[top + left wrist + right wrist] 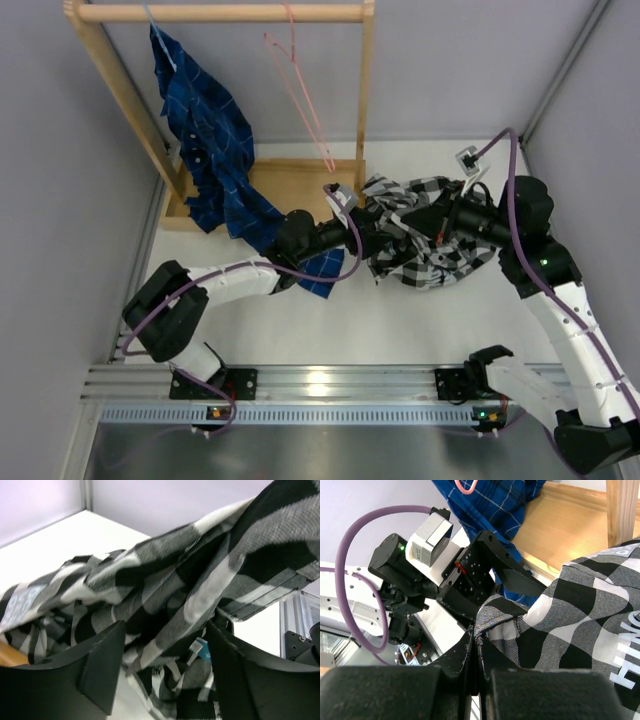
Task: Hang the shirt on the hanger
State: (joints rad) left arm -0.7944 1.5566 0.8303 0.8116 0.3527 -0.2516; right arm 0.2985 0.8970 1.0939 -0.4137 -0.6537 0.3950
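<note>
The black-and-white checked shirt [425, 255] hangs bunched above the table between my two grippers. My right gripper [432, 228] is shut on a hem edge of the shirt [580, 615] and holds it lifted; its jaws [476, 645] are pressed together on the cloth. White lettering [626, 666] shows on the shirt. My left gripper [368, 228] is open, with folds of the shirt [180, 585] hanging between its spread fingers [100, 667]. The pink wire hanger [300, 90] hangs empty from the wooden rod, behind both grippers.
A wooden rack [220, 13] with a flat wooden base [295, 180] stands at the back. A dark blue plaid shirt [215, 150] hangs from it on the left, its tail under my left arm. Grey walls close in on both sides.
</note>
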